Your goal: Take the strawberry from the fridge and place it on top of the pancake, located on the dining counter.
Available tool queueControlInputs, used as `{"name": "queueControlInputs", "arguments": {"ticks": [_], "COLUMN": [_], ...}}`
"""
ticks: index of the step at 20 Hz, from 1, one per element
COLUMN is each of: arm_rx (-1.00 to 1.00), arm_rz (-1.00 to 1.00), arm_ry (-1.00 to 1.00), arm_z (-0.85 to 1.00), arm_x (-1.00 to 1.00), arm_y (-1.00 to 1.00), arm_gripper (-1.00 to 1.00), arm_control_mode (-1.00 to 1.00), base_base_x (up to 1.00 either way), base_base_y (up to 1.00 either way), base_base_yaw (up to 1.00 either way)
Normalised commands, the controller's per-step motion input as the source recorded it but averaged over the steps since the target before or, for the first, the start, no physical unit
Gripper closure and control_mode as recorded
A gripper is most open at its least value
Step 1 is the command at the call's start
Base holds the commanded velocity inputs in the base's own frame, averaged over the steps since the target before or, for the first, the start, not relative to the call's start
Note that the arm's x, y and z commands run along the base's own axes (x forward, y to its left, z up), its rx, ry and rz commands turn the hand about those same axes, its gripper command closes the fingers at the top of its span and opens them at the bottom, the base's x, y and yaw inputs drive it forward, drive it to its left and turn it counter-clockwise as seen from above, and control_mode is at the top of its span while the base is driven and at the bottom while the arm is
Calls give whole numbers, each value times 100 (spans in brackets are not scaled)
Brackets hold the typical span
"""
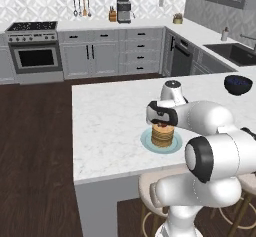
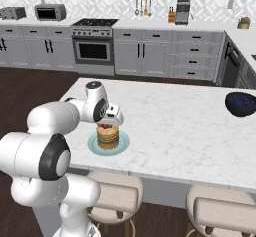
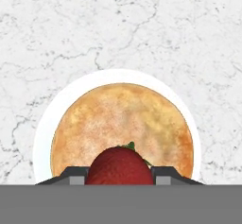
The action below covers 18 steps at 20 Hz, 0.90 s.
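Strawberry (image 3: 119, 165) clamped between hand (image 3: 120, 175) fingertips, just above pancake (image 3: 122, 128) on dining counter (image 3: 142, 24)

Strawberry (image 3: 119, 165) between pincer (image 3: 119, 175) tips, above pancake (image 3: 122, 124).

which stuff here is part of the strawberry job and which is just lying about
Part of the job:
- strawberry, held in the gripper above the stack
- pancake on its plate
- dining counter

Just lying about:
- dark blue bowl on the counter's far end
- stools
- stove
- coffee machine
- sink
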Motion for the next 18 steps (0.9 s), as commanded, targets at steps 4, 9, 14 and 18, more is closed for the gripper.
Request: {"name": "queueControlInputs", "arguments": {"ticks": [4, 9, 14, 18], "arm_rx": [0, 0, 0, 0], "arm_rz": [0, 0, 0, 0], "arm_ry": [0, 0, 0, 0], "arm_z": [-26, -4, -5, -7], "arm_x": [0, 0, 0, 0], "arm_y": [0, 0, 0, 0], "arm_gripper": [100, 100, 100, -100], "arm_control_mode": [-100, -100, -100, -100], "base_base_x": [0, 0, 0, 0], "base_base_y": [0, 0, 0, 0], "base_base_yaw": [0, 0, 0, 0]}}
